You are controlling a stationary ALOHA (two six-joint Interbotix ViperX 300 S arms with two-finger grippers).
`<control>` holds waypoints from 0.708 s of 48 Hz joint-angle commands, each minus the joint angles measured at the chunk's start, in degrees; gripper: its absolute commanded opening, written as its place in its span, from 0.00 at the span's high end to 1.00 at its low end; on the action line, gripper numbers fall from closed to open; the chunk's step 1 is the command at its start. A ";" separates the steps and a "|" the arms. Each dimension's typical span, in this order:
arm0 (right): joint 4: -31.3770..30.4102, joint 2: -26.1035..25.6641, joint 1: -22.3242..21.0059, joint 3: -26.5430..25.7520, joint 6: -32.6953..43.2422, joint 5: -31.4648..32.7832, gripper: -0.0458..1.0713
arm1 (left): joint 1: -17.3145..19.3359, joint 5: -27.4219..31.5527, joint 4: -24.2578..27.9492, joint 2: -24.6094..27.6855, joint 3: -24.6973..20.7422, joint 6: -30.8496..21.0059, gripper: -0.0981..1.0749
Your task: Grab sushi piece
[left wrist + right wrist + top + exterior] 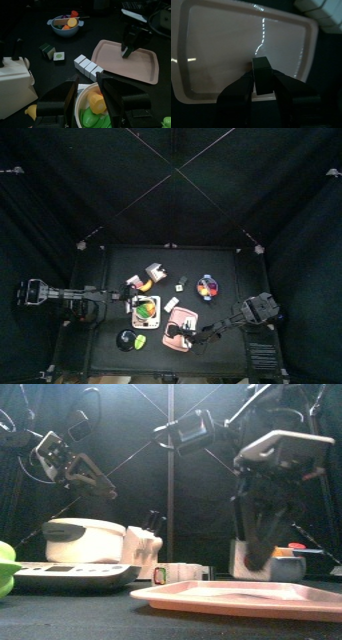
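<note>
Pink tray point(211, 55) sits empty beneath the right end effector point(262, 75), clenched on a sushi piece; left end effector point(87, 95) spread over a bowl point(83, 107). Other sushi pieces point(55, 54) lie beyond the tray's far corner, untouched. Piece already grasped and held over the tray.

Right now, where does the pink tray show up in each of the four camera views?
Top view: pink tray, front middle of the table, under the right arm.
Front view: low and near, right of centre.
Left wrist view: at the right, the right gripper above it.
Right wrist view: fills the picture.
Shared landmark: the right gripper over the tray.
</note>
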 commanded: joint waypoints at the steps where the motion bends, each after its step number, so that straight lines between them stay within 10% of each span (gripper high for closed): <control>1: -2.11 -4.13 0.09 -2.37 0.35 2.90 0.39 | 0.18 -0.18 0.00 -0.18 -0.70 -0.09 0.27; 34: -5.27 -8.44 -4.13 -0.53 3.60 0.79 0.39 | 0.09 -0.18 0.00 -0.18 -0.97 0.00 0.27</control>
